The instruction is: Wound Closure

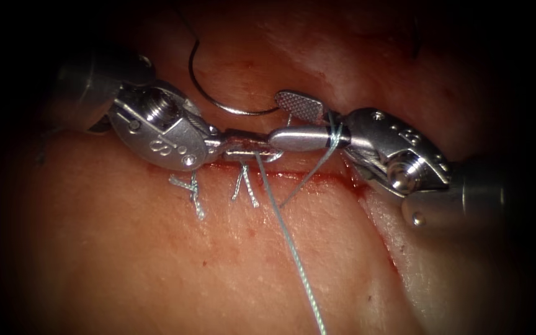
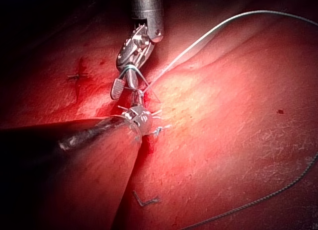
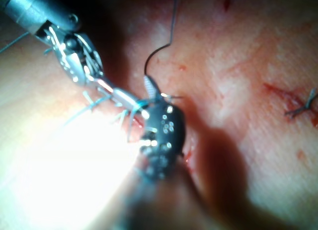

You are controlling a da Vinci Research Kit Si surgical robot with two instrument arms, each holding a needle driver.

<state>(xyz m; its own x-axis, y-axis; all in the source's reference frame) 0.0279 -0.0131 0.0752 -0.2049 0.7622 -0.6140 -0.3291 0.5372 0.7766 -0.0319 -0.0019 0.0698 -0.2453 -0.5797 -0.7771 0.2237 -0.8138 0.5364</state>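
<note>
Here the right tool (image 1: 293, 121) has its jaws spread wide over the cut (image 1: 317, 177), with thread (image 1: 290, 239) looped around the lower jaw near its hinge. The left tool (image 1: 252, 149) meets it tip to tip, jaws pressed together, seemingly pinching thread, though the grip is hard to make out. The needle (image 1: 218, 99) lies free on the tissue (image 1: 156, 260) at the cut's far side. Cut ends (image 1: 196, 198) stand at two knots.

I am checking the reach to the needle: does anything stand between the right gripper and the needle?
Nothing visible does. The needle lies free on the tissue above the cut, its end beside the open, empty right gripper. The thread loops round that gripper's lower jaw; the left gripper is shut on it.
</note>
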